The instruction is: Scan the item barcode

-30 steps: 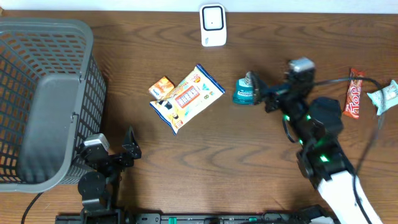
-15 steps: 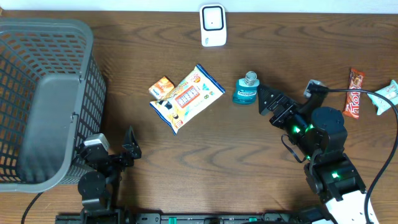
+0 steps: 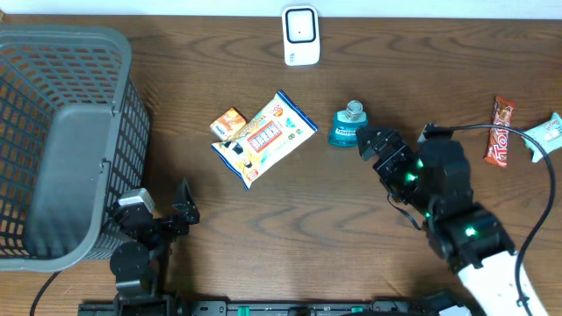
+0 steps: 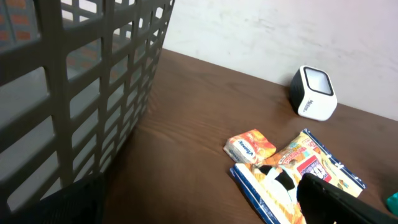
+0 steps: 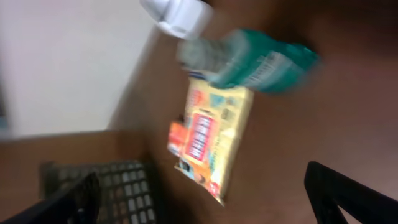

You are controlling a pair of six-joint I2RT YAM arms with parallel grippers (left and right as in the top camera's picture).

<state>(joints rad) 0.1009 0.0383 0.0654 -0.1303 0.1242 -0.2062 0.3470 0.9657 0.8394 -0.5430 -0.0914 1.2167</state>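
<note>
Dark brown wood-grain worktop (image 3: 316, 219) under soft, even light; plain off-white wall (image 4: 267, 31) runs along its far edge.

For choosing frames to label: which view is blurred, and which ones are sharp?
Right wrist view: blurred, the teal bottle and the snack bag smeared. Left wrist view: sharp, the white scanner crisp. Overhead view: sharp, evenly lit.

candy bar (image 3: 499, 133) | wrapper text: possibly "To…" | other labels unreadable
</note>
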